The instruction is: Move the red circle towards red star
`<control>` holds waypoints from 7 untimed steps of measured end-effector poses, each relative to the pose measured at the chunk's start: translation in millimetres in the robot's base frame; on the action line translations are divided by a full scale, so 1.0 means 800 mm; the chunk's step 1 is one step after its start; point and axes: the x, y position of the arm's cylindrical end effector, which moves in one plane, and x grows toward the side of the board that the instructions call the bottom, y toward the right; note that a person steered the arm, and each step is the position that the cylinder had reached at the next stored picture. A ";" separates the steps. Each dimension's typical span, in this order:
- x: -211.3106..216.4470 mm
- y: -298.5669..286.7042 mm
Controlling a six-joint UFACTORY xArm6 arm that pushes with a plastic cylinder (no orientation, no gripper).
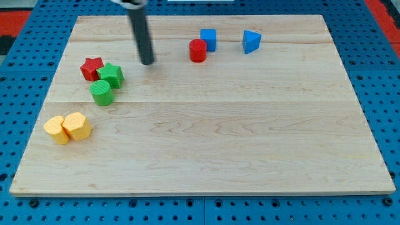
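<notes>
Gripper there is none: my tip [147,62] sweeps just over the surface [219,137], holding nothing, between the red star [91,67] at the view's left and the red circle [198,50], clear of both. Beside the red circle sits a blue cube [208,39].

We see bright, even light; soft short shadows under the blocks; sharp focus on the blocks; the whole rod blurred.

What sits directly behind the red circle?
A blue cube sits behind the red circle, toward the view's top right, apparently touching; the circle hides the cube's lower left corner.
</notes>
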 end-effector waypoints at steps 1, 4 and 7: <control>0.046 0.080; -0.044 0.128; -0.059 0.071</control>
